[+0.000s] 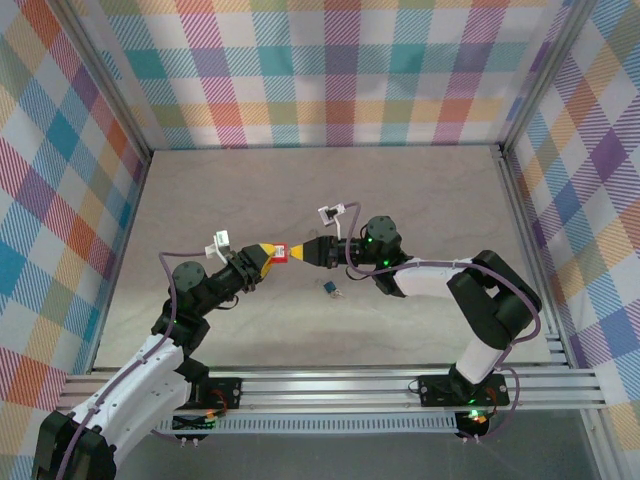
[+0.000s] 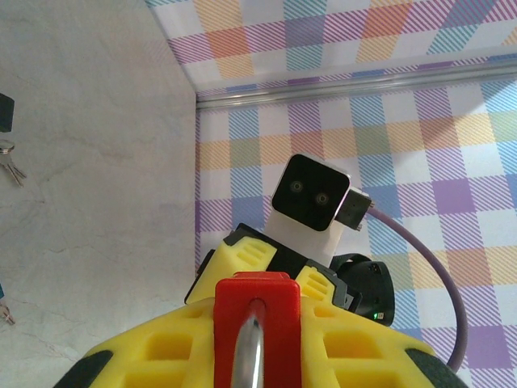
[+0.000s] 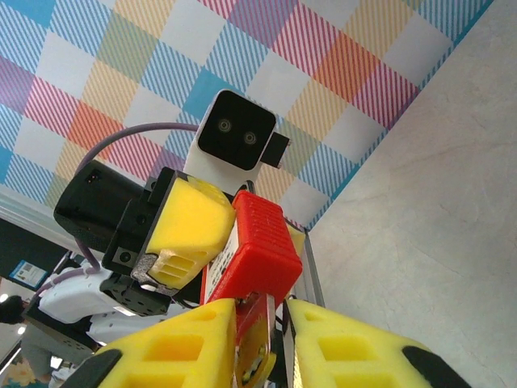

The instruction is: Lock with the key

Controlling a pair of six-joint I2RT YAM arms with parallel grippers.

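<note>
A red padlock [image 1: 281, 255] hangs above the middle of the table, gripped by my left gripper [image 1: 268, 256] from the left. In the left wrist view the yellow fingers [image 2: 153, 356] clamp the red padlock [image 2: 257, 315], whose silver shackle [image 2: 246, 360] points toward the camera. My right gripper [image 1: 303, 252] meets the padlock from the right. In the right wrist view the thin metal key [image 3: 269, 339] sits between the closed-in fingers of my right gripper [image 3: 266, 327], its tip at the underside of the red padlock [image 3: 258, 238].
A small blue padlock [image 1: 329, 290] lies on the table just in front of the grippers. Loose keys [image 2: 10, 167] and the edge of a black padlock [image 2: 4, 113] lie on the table at the left of the left wrist view. Checked walls enclose the table.
</note>
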